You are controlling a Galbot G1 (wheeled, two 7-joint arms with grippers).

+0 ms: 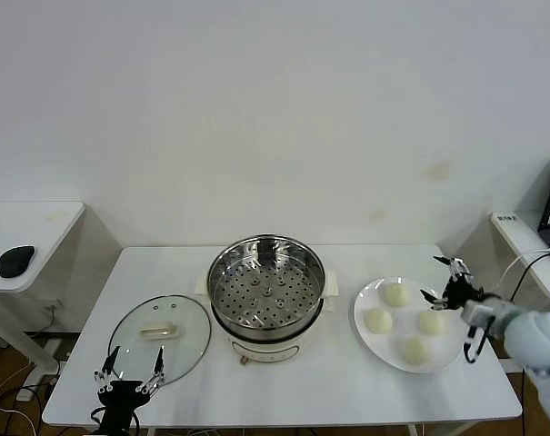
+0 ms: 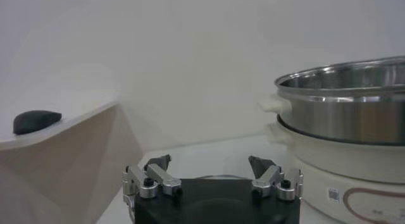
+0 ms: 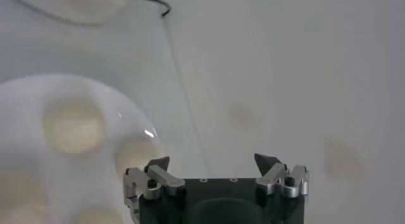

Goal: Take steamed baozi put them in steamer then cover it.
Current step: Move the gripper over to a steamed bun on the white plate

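Four cream-white baozi (image 1: pixel 395 293) lie on a flat white plate (image 1: pixel 365 304) at the table's right. The steel steamer (image 1: pixel 266 297) with its perforated tray stands on a cream base at the table's middle, nothing in it. The glass cover (image 1: pixel 160 337) with its cream bar handle lies flat left of the steamer. My right gripper (image 1: pixel 446 281) is open and empty, well above the plate's right edge. In the right wrist view the open right gripper (image 3: pixel 213 162) hovers beside the plate (image 3: pixel 25 86) and a baozi (image 3: pixel 73 126). My left gripper (image 1: pixel 128 370) is open at the table's front left, near the cover.
A side table (image 1: pixel 29 222) at the left carries a black mouse (image 1: pixel 15 261). Another white surface (image 1: pixel 529 245) with a cable stands at the far right. The left wrist view shows the steamer (image 2: pixel 345 118) to one side and the mouse (image 2: pixel 35 121).
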